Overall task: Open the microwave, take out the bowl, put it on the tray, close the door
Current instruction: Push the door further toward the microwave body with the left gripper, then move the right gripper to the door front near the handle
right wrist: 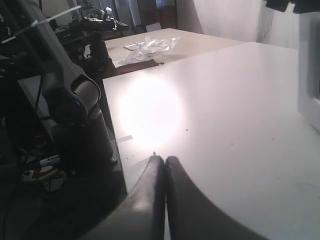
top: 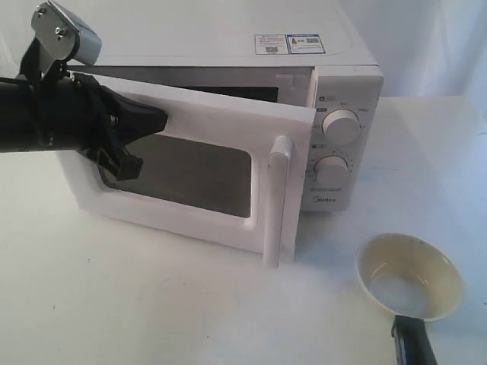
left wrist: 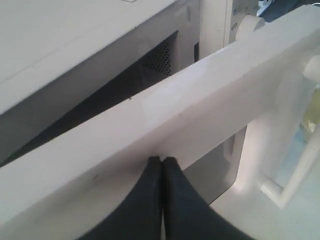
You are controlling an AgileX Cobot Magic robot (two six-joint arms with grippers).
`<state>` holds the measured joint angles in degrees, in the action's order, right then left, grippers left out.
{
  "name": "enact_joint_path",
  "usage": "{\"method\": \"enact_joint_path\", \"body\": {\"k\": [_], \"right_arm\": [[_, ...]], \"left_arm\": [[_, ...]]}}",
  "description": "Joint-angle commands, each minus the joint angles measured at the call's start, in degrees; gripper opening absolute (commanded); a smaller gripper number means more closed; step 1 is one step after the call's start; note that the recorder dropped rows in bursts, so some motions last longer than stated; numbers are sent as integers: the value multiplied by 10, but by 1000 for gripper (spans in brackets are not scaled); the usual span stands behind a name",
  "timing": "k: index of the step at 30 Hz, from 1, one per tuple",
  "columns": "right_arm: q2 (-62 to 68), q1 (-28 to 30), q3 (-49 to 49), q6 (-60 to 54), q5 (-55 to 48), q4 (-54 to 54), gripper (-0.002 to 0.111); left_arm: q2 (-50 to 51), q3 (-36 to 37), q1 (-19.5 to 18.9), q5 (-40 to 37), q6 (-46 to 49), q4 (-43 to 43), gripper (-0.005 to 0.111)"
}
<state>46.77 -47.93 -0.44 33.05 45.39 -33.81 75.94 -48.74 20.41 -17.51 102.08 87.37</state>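
The white microwave stands at the back with its door ajar, swung partway out from the left hinge. The tall bar handle points toward the front. My left gripper is shut, its tips pressed against the door's outer face near the top edge, above the dark window. The left wrist view shows the shut tips against the door. The cream bowl sits upright on the table at the front right. My right gripper is just in front of it, shut and empty. The tray is out of view.
Two round knobs are on the microwave's right panel. White table surface stretches in front of the door. In the right wrist view the table's edge drops off beside a dark arm base.
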Motion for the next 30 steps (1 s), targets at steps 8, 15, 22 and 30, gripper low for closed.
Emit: {"method": "enact_joint_path", "body": {"k": [8, 15, 22, 30], "right_arm": [[-5, 0, 4, -56, 20, 62, 0], [24, 0, -45, -137, 16, 153, 0], [105, -3, -99, -113, 32, 124, 0], [220, -37, -164, -161, 50, 221, 0]], "left_arm": [[44, -46, 3, 0, 8, 14, 0], [36, -47, 3, -3, 8, 14, 0], [-8, -37, 3, -5, -26, 13, 0], [-81, 10, 3, -16, -51, 2, 0]]}}
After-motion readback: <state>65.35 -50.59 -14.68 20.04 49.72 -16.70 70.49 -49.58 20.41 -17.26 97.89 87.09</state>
